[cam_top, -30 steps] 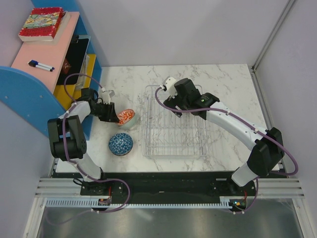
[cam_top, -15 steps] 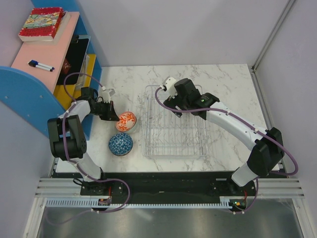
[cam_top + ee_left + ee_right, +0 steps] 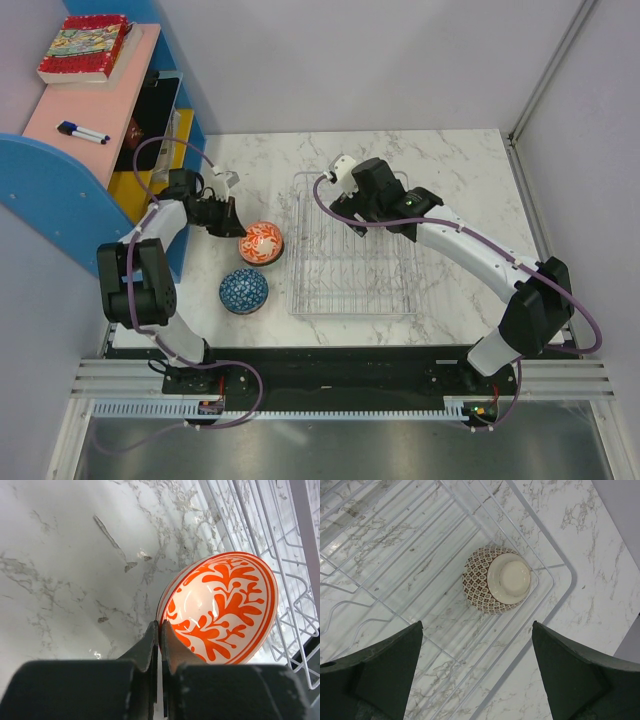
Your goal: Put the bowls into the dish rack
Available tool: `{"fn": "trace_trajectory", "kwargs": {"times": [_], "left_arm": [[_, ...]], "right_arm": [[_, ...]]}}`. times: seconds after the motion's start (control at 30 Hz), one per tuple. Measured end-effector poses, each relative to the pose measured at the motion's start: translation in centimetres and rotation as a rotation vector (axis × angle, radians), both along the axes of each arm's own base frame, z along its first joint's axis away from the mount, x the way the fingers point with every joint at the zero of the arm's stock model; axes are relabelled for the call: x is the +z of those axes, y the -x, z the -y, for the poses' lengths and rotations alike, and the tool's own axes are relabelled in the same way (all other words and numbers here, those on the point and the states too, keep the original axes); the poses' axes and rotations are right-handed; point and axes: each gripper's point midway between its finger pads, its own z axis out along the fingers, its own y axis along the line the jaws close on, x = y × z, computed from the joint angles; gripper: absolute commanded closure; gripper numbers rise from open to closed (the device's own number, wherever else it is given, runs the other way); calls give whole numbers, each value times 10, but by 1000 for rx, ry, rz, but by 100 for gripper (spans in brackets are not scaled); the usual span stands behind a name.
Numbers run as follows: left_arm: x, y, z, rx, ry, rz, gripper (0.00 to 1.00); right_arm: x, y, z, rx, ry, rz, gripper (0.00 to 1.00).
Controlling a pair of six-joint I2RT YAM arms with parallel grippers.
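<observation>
An orange-and-white patterned bowl (image 3: 264, 243) (image 3: 220, 615) is tilted over the marble, just left of the dish rack (image 3: 352, 312) (image 3: 280, 555). My left gripper (image 3: 238, 227) (image 3: 160, 624) is shut on its near rim, one finger inside and one outside. A blue patterned bowl (image 3: 243, 291) stands upright in front of it. My right gripper (image 3: 372, 190) (image 3: 475, 630) hangs open over the rack's far part (image 3: 395, 555). Below it a brown patterned bowl (image 3: 496, 580) lies upside down in the rack's corner. That bowl is hidden in the top view.
A blue shelf unit (image 3: 60, 180) stands against the left wall, close behind my left arm. Its pink top carries a book (image 3: 85, 47) and a marker (image 3: 82, 132). Walls close in the back and right sides.
My left gripper has shut on the orange bowl's rim, and the bowl has turned and shifted slightly right. The right arm has not moved.
</observation>
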Motion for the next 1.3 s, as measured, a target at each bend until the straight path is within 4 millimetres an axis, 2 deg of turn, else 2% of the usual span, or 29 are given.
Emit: {"fn": "trace_trajectory", "kwargs": {"times": [0.3, 0.47, 0.67, 0.83, 0.9, 0.97, 1.13, 1.2, 1.3], "left_arm": [[21, -13, -9, 36, -53, 97, 98], [38, -16, -9, 43, -56, 149, 98], [72, -28, -7, 36, -53, 245, 98], [110, -32, 1, 3, -14, 342, 98], [124, -31, 8, -22, 9, 380, 98], [137, -26, 24, -72, 45, 411, 98], [147, -11, 68, -200, 95, 430, 98], [150, -3, 88, -260, 117, 434, 98], [158, 6, 115, -338, 144, 445, 98]], "right_arm": [[0, -1, -1, -8, -12, 1, 3], [-2, -3, -9, -25, -65, -9, 3], [0, 0, -27, -26, -200, -58, 3], [17, 5, -51, 22, -375, -130, 3], [28, 7, -61, 44, -474, -173, 3], [43, 9, -70, 78, -616, -244, 3], [66, 15, -82, 138, -844, -378, 3], [72, 21, -89, 177, -922, -437, 3], [67, 33, -98, 216, -1001, -532, 2]]}}
